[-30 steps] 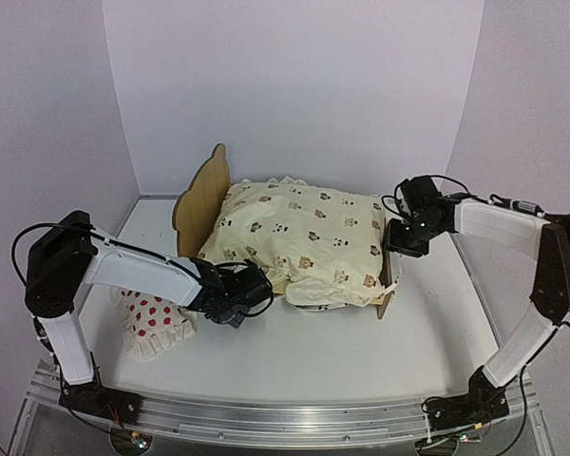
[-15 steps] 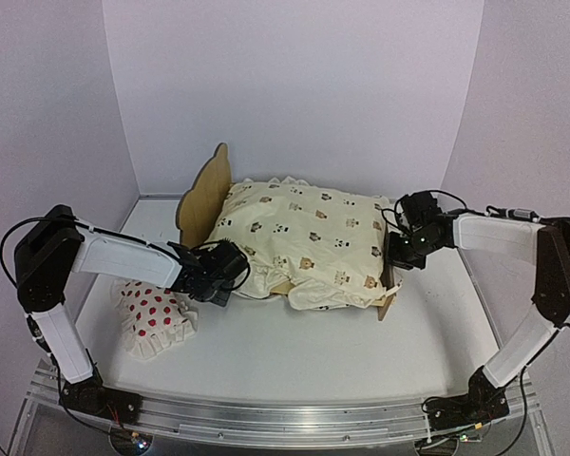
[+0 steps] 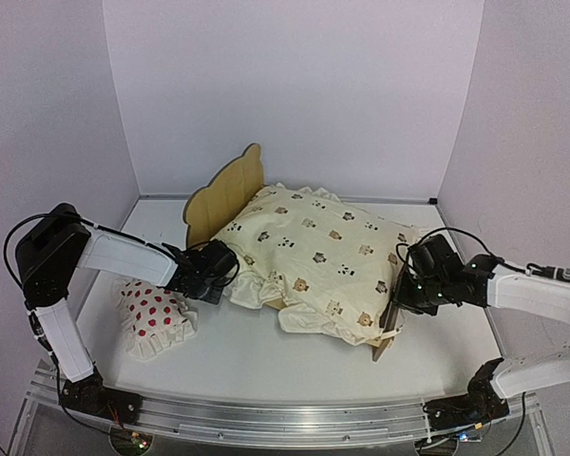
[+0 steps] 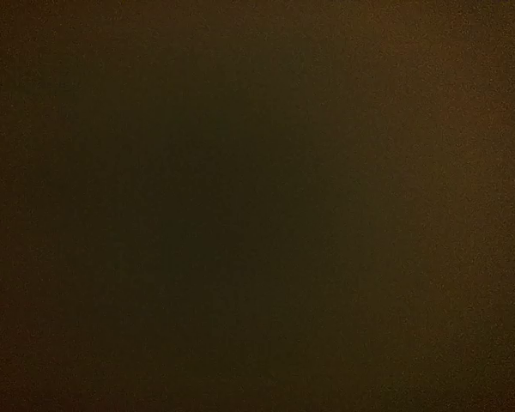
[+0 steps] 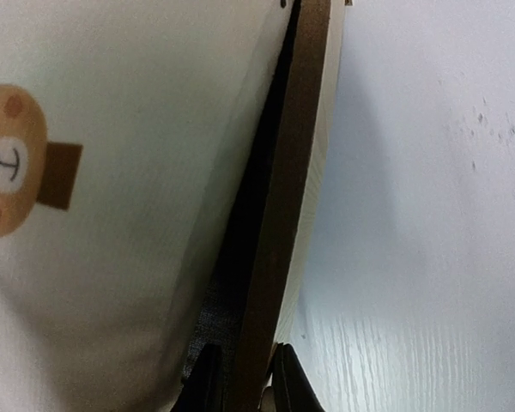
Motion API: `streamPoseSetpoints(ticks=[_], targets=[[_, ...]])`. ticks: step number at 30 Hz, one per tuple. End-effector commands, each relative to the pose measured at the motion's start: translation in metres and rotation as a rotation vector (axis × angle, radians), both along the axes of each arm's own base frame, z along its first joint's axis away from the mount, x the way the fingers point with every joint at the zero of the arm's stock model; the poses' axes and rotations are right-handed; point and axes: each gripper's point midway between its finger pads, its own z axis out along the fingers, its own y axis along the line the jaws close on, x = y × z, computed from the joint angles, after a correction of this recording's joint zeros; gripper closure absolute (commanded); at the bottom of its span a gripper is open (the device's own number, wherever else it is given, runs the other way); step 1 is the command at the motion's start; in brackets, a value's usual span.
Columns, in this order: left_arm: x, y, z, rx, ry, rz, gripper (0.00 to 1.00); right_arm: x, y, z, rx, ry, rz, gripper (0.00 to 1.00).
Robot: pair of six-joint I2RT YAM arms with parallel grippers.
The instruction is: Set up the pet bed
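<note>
bed (image 3: 230,185) mid-table, skewed, quilt (image 3: 313,249) over it. right gripper (image 5: 245,382) pinched on footboard (image 5: 279,172) edge. left gripper (image 3: 217,263) low over table at bed side, jaws hidden, cannot tell. likely squaring bed: pivot slowly, arms matched, don't drag quilt off

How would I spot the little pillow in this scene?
Start at the wooden pet bed in the middle, under the animal-print quilt. Just off its near left corner lies the pillow: white with red dots, where the quilt shows animals.
</note>
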Motion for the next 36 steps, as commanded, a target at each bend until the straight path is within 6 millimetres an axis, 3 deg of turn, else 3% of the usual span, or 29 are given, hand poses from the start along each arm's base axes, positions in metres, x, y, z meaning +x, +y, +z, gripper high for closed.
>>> streamPoseSetpoints(ticks=[1, 2, 5, 11, 15, 22, 24, 28, 32, 36], targets=[[0.023, 0.01, 0.009, -0.009, -0.104, 0.087, 0.67, -0.044, 0.008, 0.024, 0.01, -0.004, 0.207, 0.76], [0.023, 0.011, 0.008, -0.005, -0.105, 0.091, 0.67, -0.04, -0.001, 0.039, -0.029, -0.055, 0.201, 0.62], [0.021, 0.013, 0.003, 0.002, -0.095, 0.094, 0.67, -0.032, -0.026, 0.071, -0.164, -0.138, 0.178, 0.47], [0.013, 0.017, 0.004, -0.002, -0.074, 0.092, 0.67, -0.006, -0.032, 0.129, -0.269, -0.292, 0.175, 0.39], [0.008, 0.017, 0.009, -0.034, -0.069, 0.082, 0.66, 0.035, -0.032, 0.15, -0.302, -0.3, 0.154, 0.41], [0.005, 0.014, 0.005, -0.06, -0.055, 0.076, 0.66, 0.158, -0.053, 0.117, -0.134, -0.167, 0.087, 0.57], [0.004, 0.012, 0.005, -0.074, -0.05, 0.069, 0.66, 0.193, -0.057, 0.119, -0.073, -0.163, 0.078, 0.65], [0.001, 0.009, 0.006, -0.111, -0.046, 0.056, 0.66, 0.244, -0.066, 0.099, 0.049, -0.085, 0.078, 0.79], [-0.003, 0.005, 0.002, -0.137, -0.03, 0.043, 0.66, 0.274, -0.076, 0.054, 0.065, 0.015, 0.086, 0.96], [-0.003, 0.003, -0.002, -0.135, -0.018, 0.041, 0.67, 0.276, -0.069, 0.011, 0.072, 0.114, 0.146, 1.0]])
